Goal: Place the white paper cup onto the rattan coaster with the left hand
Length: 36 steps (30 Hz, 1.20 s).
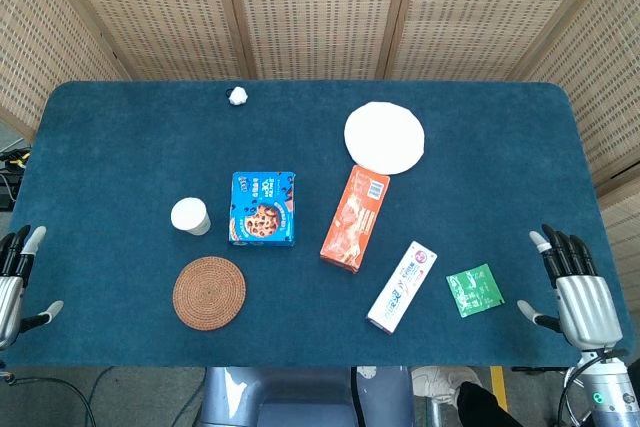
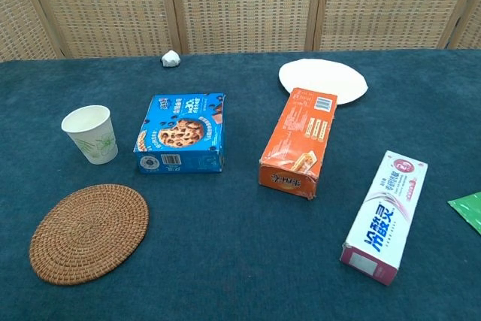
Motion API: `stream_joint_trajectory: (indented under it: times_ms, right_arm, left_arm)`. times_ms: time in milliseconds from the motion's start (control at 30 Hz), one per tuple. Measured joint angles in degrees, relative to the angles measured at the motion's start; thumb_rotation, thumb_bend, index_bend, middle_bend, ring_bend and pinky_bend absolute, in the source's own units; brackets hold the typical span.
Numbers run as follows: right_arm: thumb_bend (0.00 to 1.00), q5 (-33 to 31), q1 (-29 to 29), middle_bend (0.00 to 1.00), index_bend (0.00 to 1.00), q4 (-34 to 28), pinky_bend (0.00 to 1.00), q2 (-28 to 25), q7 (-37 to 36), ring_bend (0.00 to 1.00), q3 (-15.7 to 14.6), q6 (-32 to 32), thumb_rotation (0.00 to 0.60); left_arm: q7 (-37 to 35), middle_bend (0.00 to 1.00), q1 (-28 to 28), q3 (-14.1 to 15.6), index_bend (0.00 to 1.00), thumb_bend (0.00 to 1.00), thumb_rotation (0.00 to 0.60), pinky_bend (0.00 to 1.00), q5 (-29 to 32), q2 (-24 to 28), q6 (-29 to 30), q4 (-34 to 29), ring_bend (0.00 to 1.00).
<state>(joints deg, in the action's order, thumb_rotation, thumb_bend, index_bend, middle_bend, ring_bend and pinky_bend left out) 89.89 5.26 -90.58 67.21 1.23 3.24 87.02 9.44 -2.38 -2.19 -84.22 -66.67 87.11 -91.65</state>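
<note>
The white paper cup (image 1: 190, 216) (image 2: 91, 134), printed with green leaves, stands upright on the blue table left of centre. Just in front of it lies the round rattan coaster (image 1: 209, 293) (image 2: 89, 232), bare. My left hand (image 1: 12, 282) hovers at the table's near-left edge, well left of both, fingers spread and holding nothing. My right hand (image 1: 577, 292) hangs at the near-right edge, fingers apart and empty. Neither hand appears in the chest view.
A blue cookie box (image 1: 263, 209) lies right beside the cup. Further right are an orange box (image 1: 354, 217), a white plate (image 1: 384, 137), a toothpaste box (image 1: 402, 286) and a green packet (image 1: 474, 290). A crumpled white ball (image 1: 238, 96) sits at the back.
</note>
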Motion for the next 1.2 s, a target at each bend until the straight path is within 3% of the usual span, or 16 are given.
stream_joint_trajectory:
  times_ms: [433, 633, 833, 1000, 1200]
  right_arm:
    - [0.13, -0.6, -0.1, 0.0, 0.0, 0.2, 0.0, -0.1, -0.7, 0.0, 0.1, -0.2, 0.6]
    - [0.13, -0.6, -0.2, 0.0, 0.01, 0.3, 0.0, -0.3, -1.5, 0.0, 0.3, 0.2, 0.6]
    - [0.13, -0.5, -0.1, 0.0, 0.01, 0.3, 0.0, -0.3, -1.7, 0.0, 0.2, -0.1, 0.6]
    - [0.13, -0.6, 0.0, 0.0, 0.01, 0.4, 0.0, -0.3, -2.0, 0.0, 0.1, -0.5, 0.6]
    - [0.13, -0.9, 0.2, 0.0, 0.02, 0.7, 0.0, -0.2, -2.5, 0.0, 0.1, -1.2, 0.6]
  left_arm:
    - [0.7, 0.0, -1.5, -0.2, 0.0, 0.16, 0.6, 0.0, -0.4, 0.4, -1.9, -0.9, 0.0]
    - [0.6, 0.0, -5.0, -2.0, 0.0, 0.16, 0.6, 0.0, 0.0, 3.1, -6.0, -2.2, 0.0]
    - [-0.6, 0.0, -10.3, -4.7, 0.0, 0.17, 0.6, 0.0, 2.3, 5.9, -13.6, -3.6, 0.0]
    - [-0.7, 0.0, -16.2, -7.2, 0.0, 0.18, 0.6, 0.0, 7.9, 6.5, -23.5, -3.4, 0.0]
    - [5.3, 0.0, -24.2, -9.6, 0.0, 0.18, 0.6, 0.0, 15.9, 5.2, -32.5, -2.5, 0.0]
